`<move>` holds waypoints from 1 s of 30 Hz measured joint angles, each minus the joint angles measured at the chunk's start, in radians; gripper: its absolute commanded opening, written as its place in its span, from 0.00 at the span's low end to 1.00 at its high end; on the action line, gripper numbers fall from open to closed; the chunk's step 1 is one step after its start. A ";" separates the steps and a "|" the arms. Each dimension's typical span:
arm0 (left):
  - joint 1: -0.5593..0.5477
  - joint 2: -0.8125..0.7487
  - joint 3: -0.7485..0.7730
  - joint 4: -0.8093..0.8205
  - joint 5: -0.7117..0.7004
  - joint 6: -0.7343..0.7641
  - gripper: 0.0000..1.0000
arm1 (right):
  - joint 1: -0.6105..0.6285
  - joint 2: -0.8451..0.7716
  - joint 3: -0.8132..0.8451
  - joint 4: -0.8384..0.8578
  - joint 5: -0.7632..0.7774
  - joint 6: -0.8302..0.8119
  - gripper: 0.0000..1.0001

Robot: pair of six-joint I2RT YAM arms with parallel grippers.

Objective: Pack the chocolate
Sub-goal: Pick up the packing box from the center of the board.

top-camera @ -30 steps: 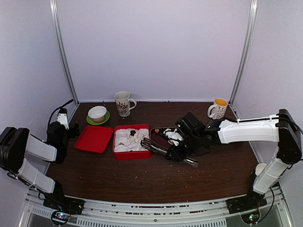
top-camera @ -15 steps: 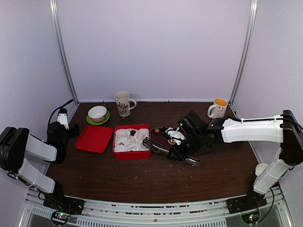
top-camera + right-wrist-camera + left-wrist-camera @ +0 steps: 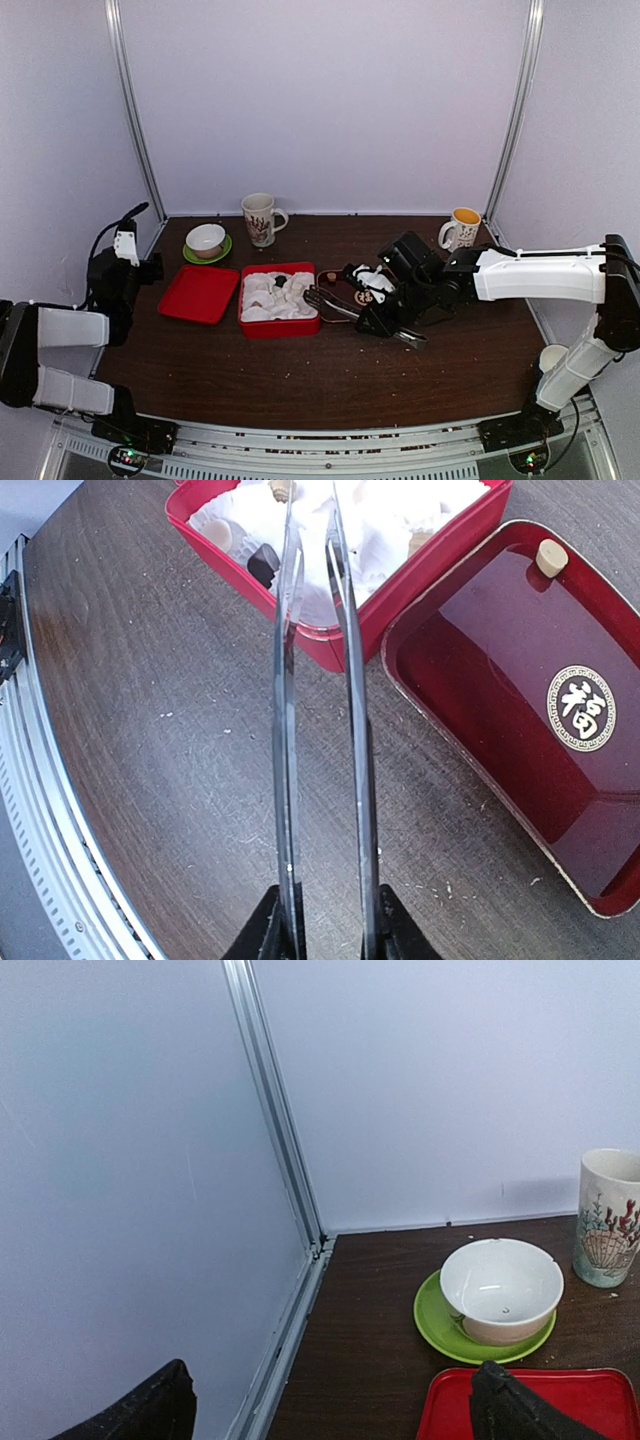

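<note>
1. Dark wooden table [image 3: 250,370] inside a white-walled booth.
2. Right gripper [image 3: 325,935] clenched on tongs [image 3: 356,740]; their tips hang over the red box [image 3: 415,592].
3. Left gripper [image 3: 335,1405] released, holding nothing.
4. Chocolate [image 3: 265,558] sits in the box's insert; one cream piece [image 3: 551,557] lies in the dark red tray [image 3: 480,720].
5. The tips appear empty, though the white insert behind them obscures this.
6. Recommended: straddle the tray piece squarely and squeeze gently, lest it slip out.

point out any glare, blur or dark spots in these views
Right wrist: sheen on the glossy dark red tray, glints along the tongs. Left wrist: even light, white bowl sharp, fingertips of the left hand dark and featureless. Top external: soft; chocolate in the red box shows only as specks.
</note>
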 measured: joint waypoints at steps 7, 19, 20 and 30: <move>0.000 -0.207 0.064 -0.228 -0.064 -0.062 0.98 | 0.000 0.000 0.000 0.000 0.001 0.002 0.27; 0.000 -0.375 0.099 -0.540 -0.047 -0.378 0.98 | 0.000 0.000 0.000 -0.011 0.012 -0.001 0.27; 0.000 -0.374 0.102 -0.554 -0.014 -0.395 0.98 | 0.000 0.000 0.000 -0.011 0.014 -0.001 0.27; -0.061 -0.168 0.280 -0.757 0.307 -0.450 0.97 | 0.000 0.000 0.000 -0.008 0.019 -0.001 0.27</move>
